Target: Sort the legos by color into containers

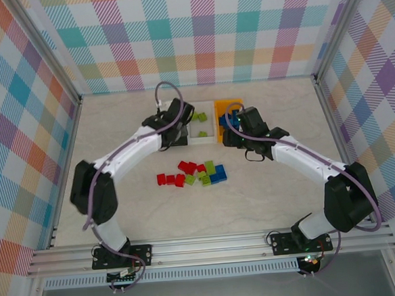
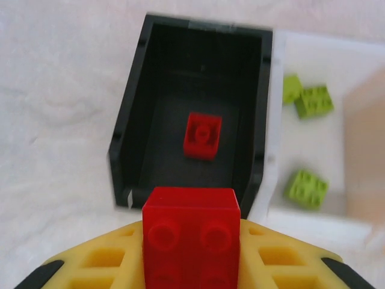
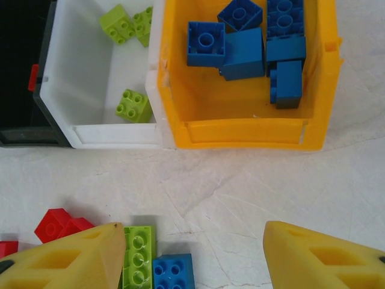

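Red brick [image 2: 191, 223]: being clamped between fingers of left gripper [image 2: 191, 256], poised by smooth black bin [image 2: 129, 120].
Right gripper [image 3: 197, 253]: hovering, fingers standing apart.

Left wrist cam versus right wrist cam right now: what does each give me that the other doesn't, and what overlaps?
Left wrist: the left gripper shut on the held red brick, facing the open black bin, with a second red brick on that bin's floor. Right wrist: the right gripper open above the table, blue bricks in the orange-yellow bin, and loose bricks in red, lime and blue near its fingers. Both: the white bin with three lime bricks, and some of the black bin.
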